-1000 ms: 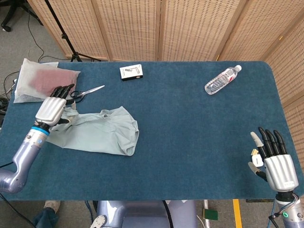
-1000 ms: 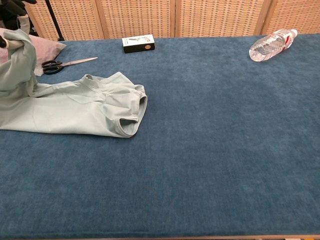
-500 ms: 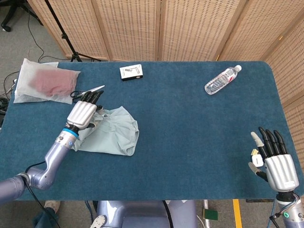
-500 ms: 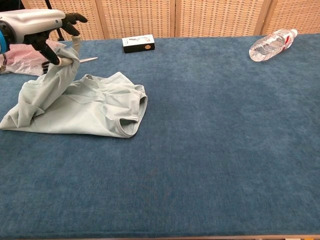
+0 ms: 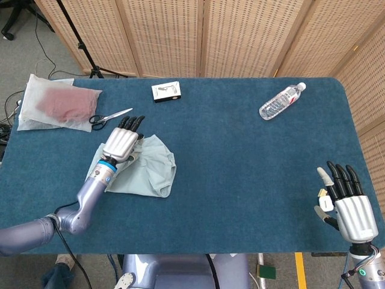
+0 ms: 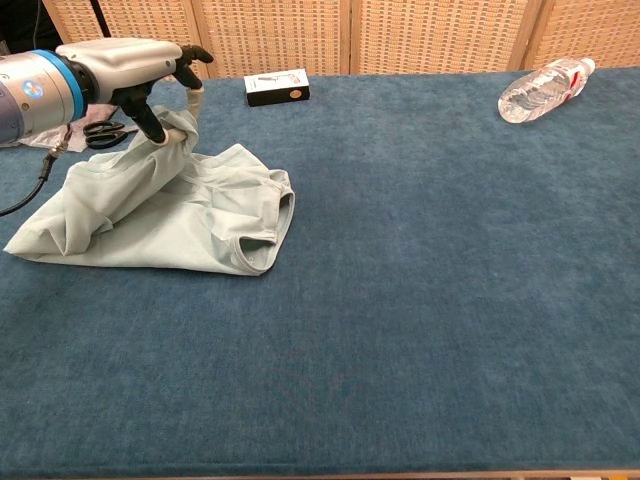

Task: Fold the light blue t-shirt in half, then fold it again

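Left hand (image 6: 130,70) pinches the t-shirt (image 6: 170,215) edge and has carried it rightward over the rest, so the first fold looks nearly laid; right hand (image 5: 346,201) idles spread

1. Light blue t-shirt (image 5: 147,170) (image 6: 190,220): pale, plain, crumpled, lying on the blue table near its left edge, closer to the far side than the near one.
2. Left part of the cloth lifted off the table and pulled up into a peak, draped in folds back down to the surface.
3. Right part flat, with a hemmed opening facing the table's middle.
4. Not folded neatly; edges uneven and bunched.
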